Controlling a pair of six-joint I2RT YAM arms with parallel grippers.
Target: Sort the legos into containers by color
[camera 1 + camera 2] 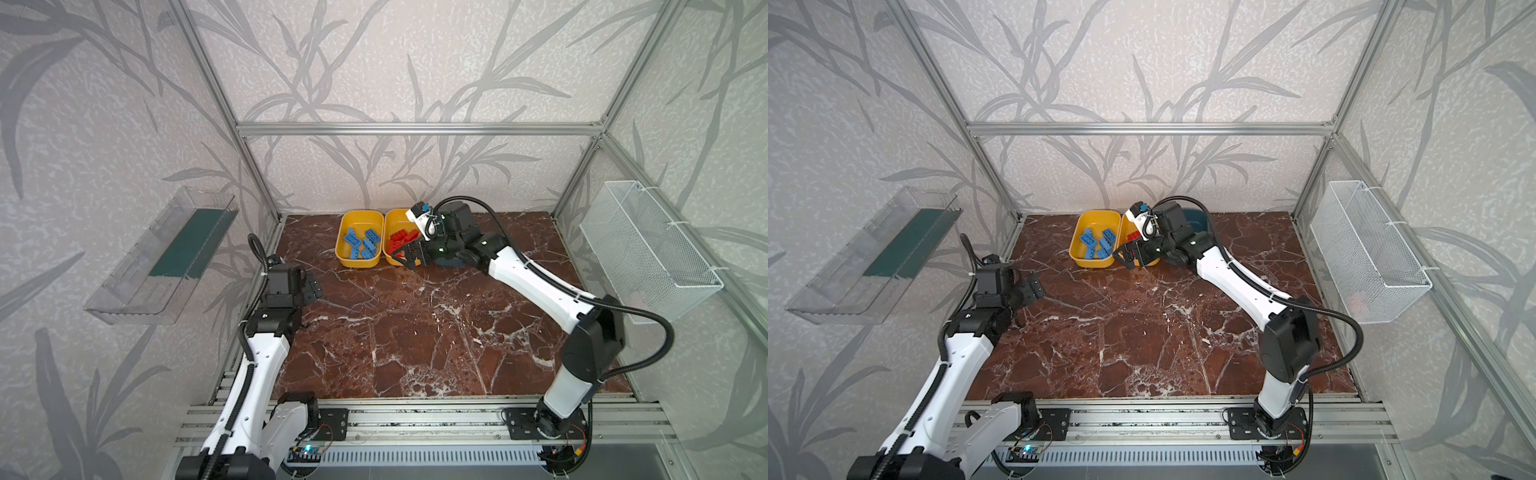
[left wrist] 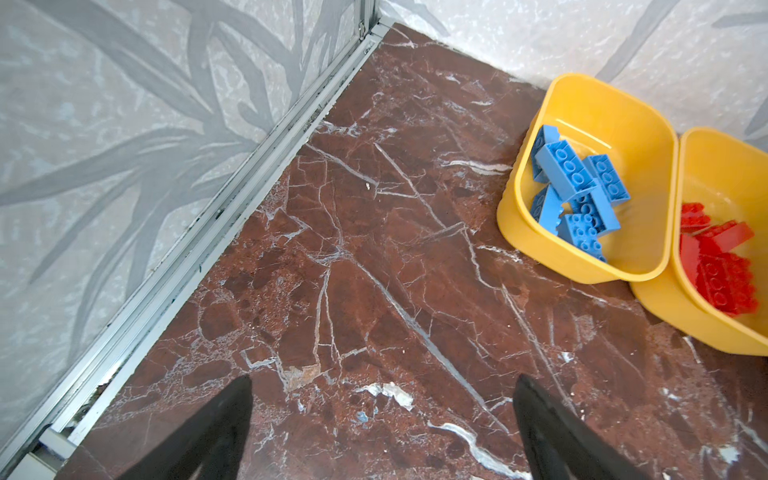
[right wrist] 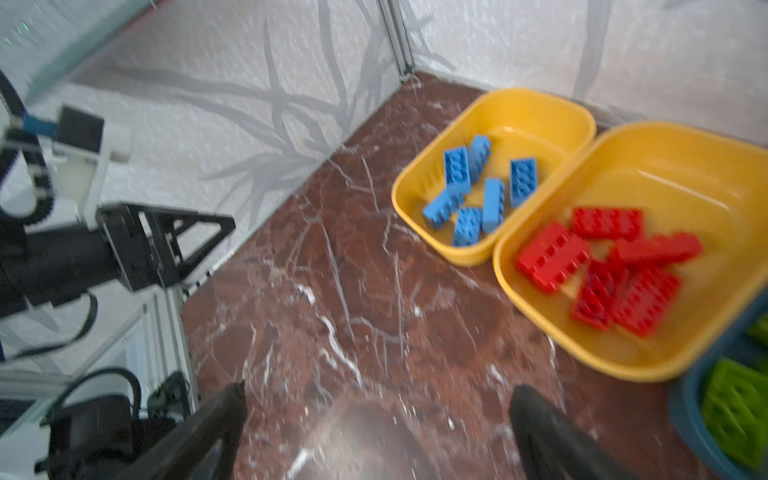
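three tubs in a row at the back of the marble table (image 1: 415, 332): left-hand yellow tub (image 1: 360, 262) with blue legos (image 1: 362, 245), middle yellow tub (image 3: 648, 166) with red legos (image 3: 602, 266), teal tub (image 3: 683, 399) with green legos (image 3: 733, 409). right gripper (image 3: 376, 390) by the middle tub, jaws spread wide, empty. left gripper (image 2: 382, 384) well apart from the tubs, jaws wide, empty.

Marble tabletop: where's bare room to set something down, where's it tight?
Free: middle and front of the brown marble tabletop; also the corner between the aluminium side rail and the yellow plastic tub of blue bricks. Crowded: far edge, where that tub, the yellow tub of red bricks, the dark teal tub and the right pincer bunch.
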